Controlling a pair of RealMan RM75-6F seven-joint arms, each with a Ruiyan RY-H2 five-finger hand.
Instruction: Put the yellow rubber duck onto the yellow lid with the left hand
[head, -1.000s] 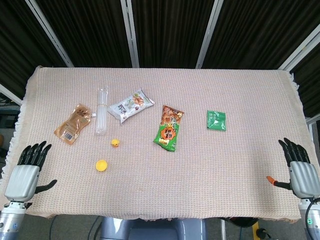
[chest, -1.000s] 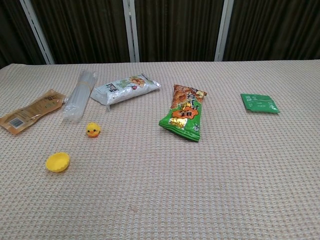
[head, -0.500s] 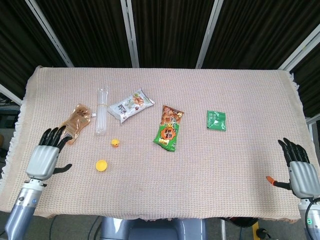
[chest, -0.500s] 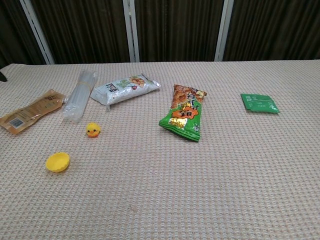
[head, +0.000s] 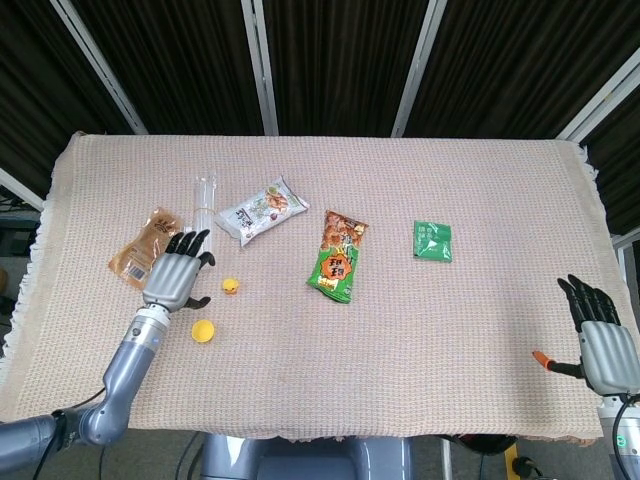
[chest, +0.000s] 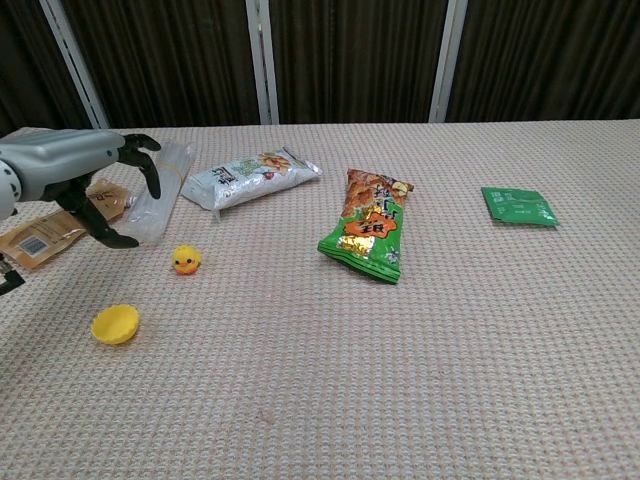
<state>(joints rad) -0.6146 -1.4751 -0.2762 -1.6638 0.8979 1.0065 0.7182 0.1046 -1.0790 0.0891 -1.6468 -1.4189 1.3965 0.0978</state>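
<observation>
Now the left hand (head: 175, 279) hovers empty with fingers spread, just left of the yellow rubber duck (head: 231, 287), which sits on the tabletop (head: 420, 330) near the yellow lid (head: 203, 330). Far right, the right hand (head: 598, 338) rests open, holding nothing.

Head view: high, steep downward, whole counter (head: 400, 330). Chest view: low, near edge, facing far edge. Shared: counter middle.

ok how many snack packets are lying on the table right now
4, none apparently hidden: a brown pouch at far left beside the left hand, a white packet behind the duck, an orange-green bag mid-table, a small green sachet to the right.
</observation>
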